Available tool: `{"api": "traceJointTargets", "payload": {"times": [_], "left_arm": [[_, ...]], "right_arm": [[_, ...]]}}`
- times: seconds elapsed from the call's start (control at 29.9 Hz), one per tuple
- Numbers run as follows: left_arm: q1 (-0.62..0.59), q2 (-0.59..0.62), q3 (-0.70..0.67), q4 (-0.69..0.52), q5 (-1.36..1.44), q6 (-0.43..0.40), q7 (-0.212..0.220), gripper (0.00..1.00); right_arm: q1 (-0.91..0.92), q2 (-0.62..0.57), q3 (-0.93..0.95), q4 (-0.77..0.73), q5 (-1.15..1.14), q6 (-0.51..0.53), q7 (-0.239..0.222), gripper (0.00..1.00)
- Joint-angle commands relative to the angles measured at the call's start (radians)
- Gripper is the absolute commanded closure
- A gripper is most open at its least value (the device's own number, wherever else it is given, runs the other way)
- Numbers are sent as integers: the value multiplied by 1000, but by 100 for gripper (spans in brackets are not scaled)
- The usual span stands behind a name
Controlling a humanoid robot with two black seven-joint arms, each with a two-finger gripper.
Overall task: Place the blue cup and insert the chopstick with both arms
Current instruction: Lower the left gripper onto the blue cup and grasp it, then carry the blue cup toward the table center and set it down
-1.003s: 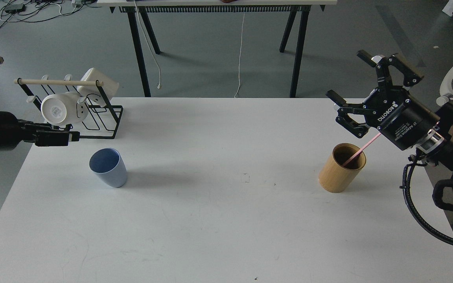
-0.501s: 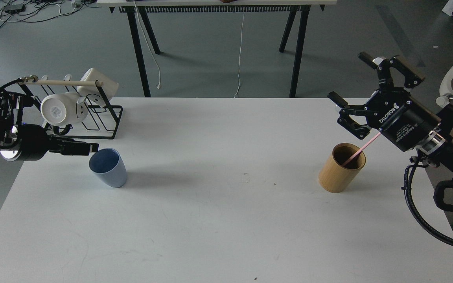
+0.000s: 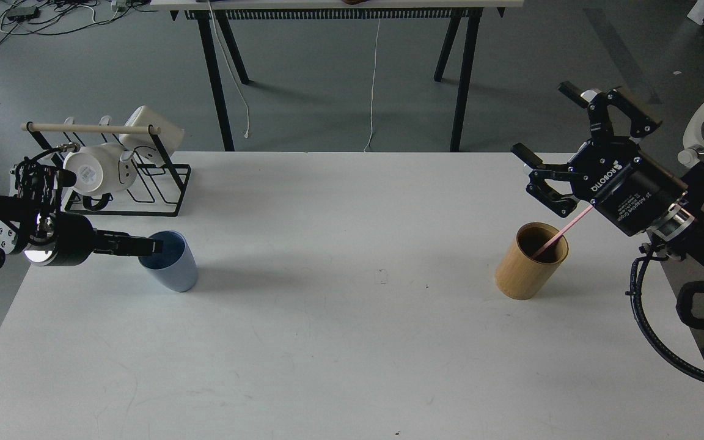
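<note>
Table: a big white table with small dark specks and faint scuffs on top.
Blue cup: the blue cup stands upright on the table, just in front of the mug rack.
Left gripper: the left gripper reaches in sideways from the table's left edge. Its tip is over the blue cup's rim. It looks thin and dark from here, so I cannot tell if its fingers are apart or together.
Wooden cup: a tan wooden cup stands far to the right of the blue cup, near the table's right side.
Chopstick: the pink chopstick leans in the wooden cup, and its top end points up and right.
Right gripper: the right gripper hangs in the air above the wooden cup. Its two fingers are spread wide apart and hold nothing.
Mug rack: a black wire rack with a wooden bar sits at the table's back left corner. White mugs hang on it.
Room: a grey floor lies behind the table. Another table with black legs stands there, and a white cord hangs down from it.
</note>
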Motion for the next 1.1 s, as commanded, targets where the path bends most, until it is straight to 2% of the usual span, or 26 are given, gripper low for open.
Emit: {"api": "traceJointTargets", "payload": {"times": [0.0, 0.17, 0.37, 0.67, 0.77, 0.84, 0.87, 0.94, 1.07], "left_arm": [[14, -11, 1, 15, -1, 0, 0, 3], [25, -18, 1, 22, -1, 0, 0, 8], [29, -16, 1, 27, 0, 0, 0, 32], [32, -19, 1, 27, -1, 0, 0, 55], [34, -19, 0, 27, -1, 1, 0, 73], [34, -19, 0, 27, -1, 19, 0, 93], [32, -19, 0, 27, -3, 27, 0, 96], [31, -19, 0, 25, -8, 31, 0, 100], [22, -13, -13, 7, -15, 53, 0, 100]], "right_arm": [[-2, -2, -2, -2, 0, 1, 0, 6], [-11, -2, -2, 0, 0, 1, 0, 6], [-16, -3, -2, 0, 0, -1, 0, 6], [-28, -3, 1, 0, 0, 1, 0, 6], [-28, -3, 1, 0, 0, 1, 0, 6], [-28, -3, 1, 0, 0, 1, 0, 6], [-28, -3, 1, 0, 0, 1, 0, 6], [-28, -3, 3, 0, 0, 1, 0, 6], [-28, -3, 3, -2, 0, 1, 0, 6]]}}
